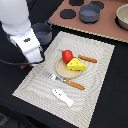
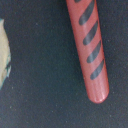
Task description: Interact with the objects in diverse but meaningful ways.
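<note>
My gripper (image 1: 35, 60) hangs low over the dark table just off the striped placemat's (image 1: 100, 75) edge on the exterior view's left; its fingers are too hidden to read. The wrist view shows a red stick with dark stripes (image 2: 89, 50) lying on the dark surface, with no fingers in sight. On the mat, a wooden plate (image 1: 60, 71) holds a red tomato (image 1: 66, 56) and a yellow cheese wedge (image 1: 76, 64). A utensil's brown handle lies beside the plate. A white fish (image 1: 62, 96) lies near the mat's front. A grey pot (image 1: 90, 12) stands on the brown board.
A fork with an orange handle (image 1: 66, 80) lies in front of the plate. A dark pot (image 1: 43, 32) stands close behind my arm. The brown board (image 1: 107, 27) carries black burner discs, and a beige bowl (image 1: 122, 17) sits at the far right.
</note>
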